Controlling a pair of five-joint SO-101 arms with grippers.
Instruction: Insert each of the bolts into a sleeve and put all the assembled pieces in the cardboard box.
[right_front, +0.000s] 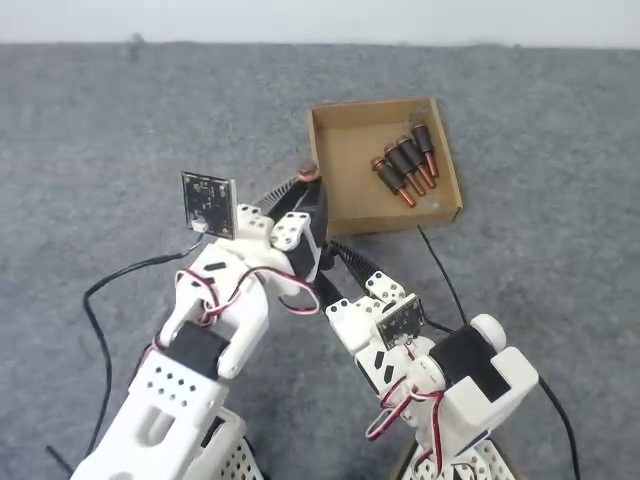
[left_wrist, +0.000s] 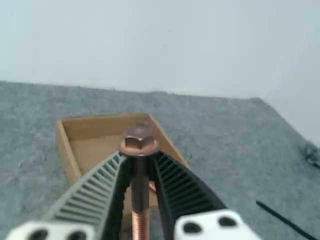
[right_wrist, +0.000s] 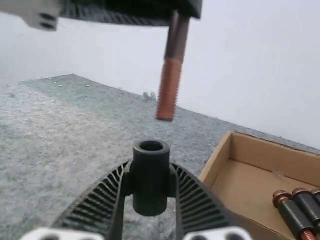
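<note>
Four assembled pieces (right_front: 405, 170) lie in the far-right cardboard box (right_front: 345, 140). Beside it the left gripper (left_wrist: 139, 159) clamps a bolt (left_wrist: 139, 144) over the sleeve (right_wrist: 150, 182) pinched by the right gripper (right_wrist: 150, 169); insertion and boxing apparently remain.

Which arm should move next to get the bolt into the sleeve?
Left, probably. The left gripper holds the bolt hanging thread-down above the sleeve, whose open hole faces up in the right gripper. Lowering the bolt looks simplest.

Open air lies between bolt (right_wrist: 167, 90) and sleeve (right_wrist: 150, 175); the cardboard box (right_wrist: 219, 156) wall seems just beside them.
</note>
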